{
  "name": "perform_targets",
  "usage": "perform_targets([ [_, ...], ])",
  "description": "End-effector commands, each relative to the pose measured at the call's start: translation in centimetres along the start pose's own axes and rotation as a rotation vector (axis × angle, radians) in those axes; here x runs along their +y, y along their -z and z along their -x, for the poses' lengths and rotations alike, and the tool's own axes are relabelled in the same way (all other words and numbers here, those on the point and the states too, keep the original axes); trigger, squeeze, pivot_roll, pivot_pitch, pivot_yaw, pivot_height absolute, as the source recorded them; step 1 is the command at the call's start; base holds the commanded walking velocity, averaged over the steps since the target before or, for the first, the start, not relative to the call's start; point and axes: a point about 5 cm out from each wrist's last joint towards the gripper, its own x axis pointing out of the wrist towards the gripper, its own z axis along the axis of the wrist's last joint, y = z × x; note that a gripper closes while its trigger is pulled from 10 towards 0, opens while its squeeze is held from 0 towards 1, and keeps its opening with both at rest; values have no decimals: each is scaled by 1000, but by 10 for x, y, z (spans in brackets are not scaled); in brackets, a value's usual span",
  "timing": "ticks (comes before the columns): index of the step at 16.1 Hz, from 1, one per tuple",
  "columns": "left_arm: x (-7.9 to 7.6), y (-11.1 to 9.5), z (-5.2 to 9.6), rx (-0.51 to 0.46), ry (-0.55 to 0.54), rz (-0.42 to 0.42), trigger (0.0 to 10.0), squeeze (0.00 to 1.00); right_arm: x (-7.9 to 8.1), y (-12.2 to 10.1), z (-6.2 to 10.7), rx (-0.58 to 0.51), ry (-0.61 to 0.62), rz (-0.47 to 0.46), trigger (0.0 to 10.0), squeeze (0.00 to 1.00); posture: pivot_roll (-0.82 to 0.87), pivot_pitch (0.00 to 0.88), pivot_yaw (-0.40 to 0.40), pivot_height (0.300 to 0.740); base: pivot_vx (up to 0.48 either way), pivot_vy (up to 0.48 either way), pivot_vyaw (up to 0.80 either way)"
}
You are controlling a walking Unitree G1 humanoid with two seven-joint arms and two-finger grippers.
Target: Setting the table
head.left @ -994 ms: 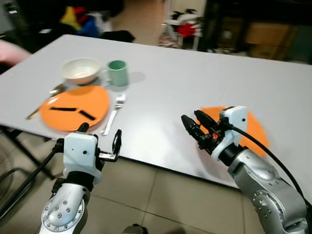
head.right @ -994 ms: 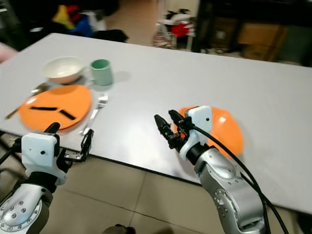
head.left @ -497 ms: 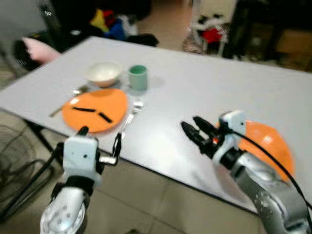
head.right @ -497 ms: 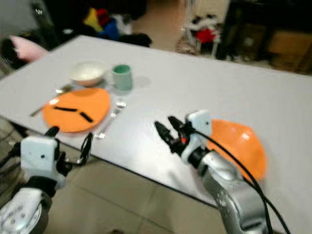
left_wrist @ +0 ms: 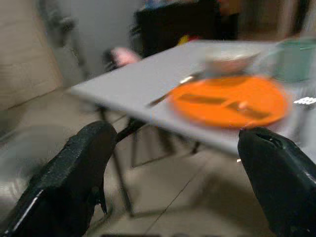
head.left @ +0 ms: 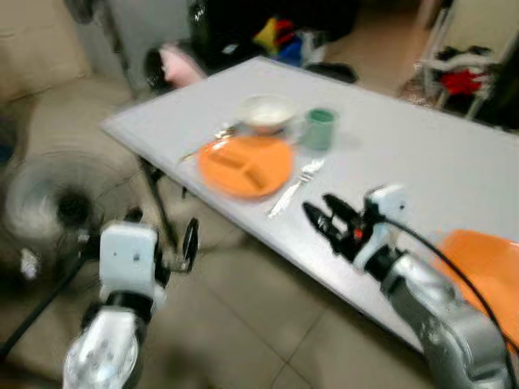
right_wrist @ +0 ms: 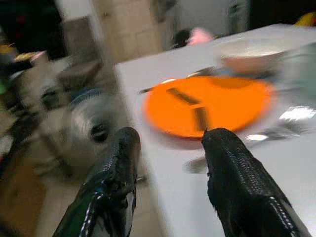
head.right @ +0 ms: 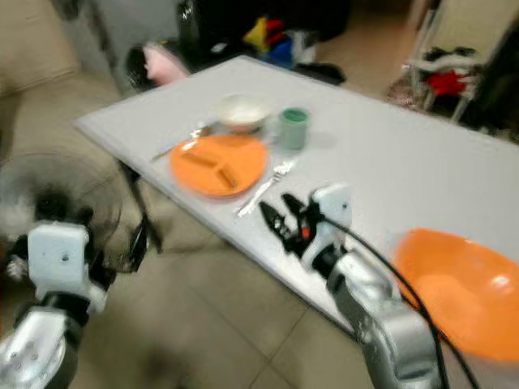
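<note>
Table (head.left: 422, 162) runs grey across the scene with a place setting on its far left part, and all of it is blurred. My right gripper (head.left: 324, 223) hangs over the near edge of that table, fingers spread apart and holding nothing, with the fork (head.left: 293, 183) lying just beyond its tips. My left gripper (head.left: 162, 243) is off the table, out over the tiled floor (head.left: 243, 324) at near left, its two fingers wide apart and bare.

Past the fork sits an orange plate (head.left: 246, 164) carrying two short dark strips (right_wrist: 190, 106) on its face; I cannot tell what they are. Behind the plate stands a pale bowl (head.left: 266, 111), and its inside is too smeared to say whether anything is in it. A green mug (head.left: 320, 128) stands just right of the bowl, its contents hidden by its own wall. A spoon-like piece (left_wrist: 170, 94) lies off the plate's left side, though its shape is hard to make out.

At near right a second orange dish (head.right: 454, 292) rests on the table; it looks deep like a bowl and holds nothing that I can see, with its right side cut off by the frame.

A round fan (head.left: 57, 203) stands on the floor at left, badly blurred. Beyond the table's far corner lie a pink bundle (head.left: 180, 63) and coloured clutter I cannot identify.
</note>
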Motion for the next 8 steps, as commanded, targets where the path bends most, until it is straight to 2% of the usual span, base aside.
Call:
perform_targets([
  [1,1,1,0,4,-11,2,10000,0,-2,-2,1,-9,8,18,10000,0,-14,0,7,740,0,0,800],
  [5,0,2,1,7,-18,6,10000,0,-2,-2,-1,-3,-6,25,10000,0,-8,0,-6,740,0,382,800],
  [7,4,2,1,10,-27,-20,10000,0,-7,1,-2,-7,36,5,10000,0,-6,0,-10,740,0,426,800],
  [8,8,1,0,7,-27,-42,10000,0,-13,3,-1,-24,106,-34,10000,0,-6,0,-8,740,0,428,0],
])
